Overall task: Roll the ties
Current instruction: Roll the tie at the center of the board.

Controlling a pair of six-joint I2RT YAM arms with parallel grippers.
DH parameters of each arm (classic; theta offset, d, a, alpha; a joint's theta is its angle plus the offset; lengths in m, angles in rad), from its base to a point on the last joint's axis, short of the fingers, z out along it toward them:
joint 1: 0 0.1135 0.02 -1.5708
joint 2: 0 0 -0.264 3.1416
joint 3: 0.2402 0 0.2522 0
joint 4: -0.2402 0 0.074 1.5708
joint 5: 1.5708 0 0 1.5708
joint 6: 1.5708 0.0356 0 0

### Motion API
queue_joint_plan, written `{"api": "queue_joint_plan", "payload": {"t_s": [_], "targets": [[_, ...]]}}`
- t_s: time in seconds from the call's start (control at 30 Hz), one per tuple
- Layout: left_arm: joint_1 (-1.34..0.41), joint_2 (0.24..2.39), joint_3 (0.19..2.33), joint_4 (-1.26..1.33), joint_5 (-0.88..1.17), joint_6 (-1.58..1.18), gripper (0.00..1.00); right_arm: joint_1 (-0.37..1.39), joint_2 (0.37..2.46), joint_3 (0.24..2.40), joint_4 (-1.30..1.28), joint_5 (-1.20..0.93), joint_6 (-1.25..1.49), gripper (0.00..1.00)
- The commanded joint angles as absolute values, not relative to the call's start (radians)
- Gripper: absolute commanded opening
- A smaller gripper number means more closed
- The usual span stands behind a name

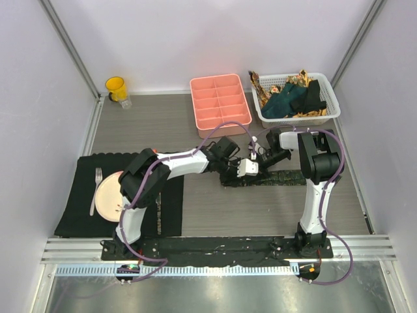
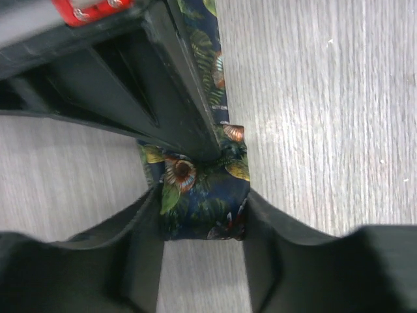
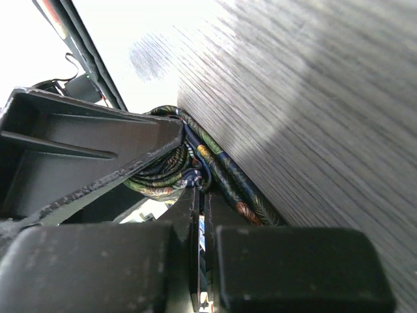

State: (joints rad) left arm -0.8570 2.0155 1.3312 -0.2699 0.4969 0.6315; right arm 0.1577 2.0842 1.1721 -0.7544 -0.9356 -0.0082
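A dark tie with a small multicoloured leaf pattern (image 1: 280,177) lies flat on the wooden table, running left to right. Its left end is folded into a small roll. In the left wrist view that roll (image 2: 202,195) sits between my left gripper's (image 2: 203,215) two fingers, touching both. My right gripper (image 1: 264,156) comes in from the right and is pinched on a layer of the tie (image 3: 238,195) at the roll, with its fingers (image 3: 189,215) almost together. The left gripper also shows in the top view (image 1: 245,168). More ties, teal, black and gold-brown, lie piled in a white basket (image 1: 332,107).
A pink divided tray (image 1: 220,104) stands behind the grippers. A yellow cup (image 1: 116,88) is at the back left. A black placemat (image 1: 78,215) at the left holds a plate (image 1: 107,192) and a fork (image 1: 96,189). Metal frame posts and white walls enclose the table.
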Motion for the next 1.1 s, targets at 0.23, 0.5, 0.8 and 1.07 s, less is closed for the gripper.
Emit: {"api": "queue_joint_plan", "payload": {"t_s": [0.23, 0.5, 0.8, 1.07], "targets": [[-0.841, 2.049, 1.333, -0.327, 0.505, 0.595, 0.23, 0.160, 2.046, 1.218, -0.750, -0.825, -0.029, 0.21], [-0.807, 2.048, 1.313, -0.304, 0.483, 0.529, 0.16, 0.109, 2.000, 1.197, -0.764, -0.844, -0.002, 0.42], [-0.799, 1.980, 1.276, -0.195, 0.480, 0.434, 0.16, 0.094, 2.089, 1.173, -0.744, -0.678, -0.026, 0.40], [-0.796, 2.063, 1.344, -0.328, 0.446, 0.465, 0.16, 0.084, 2.080, 1.181, -0.758, -0.708, -0.055, 0.40]]}}
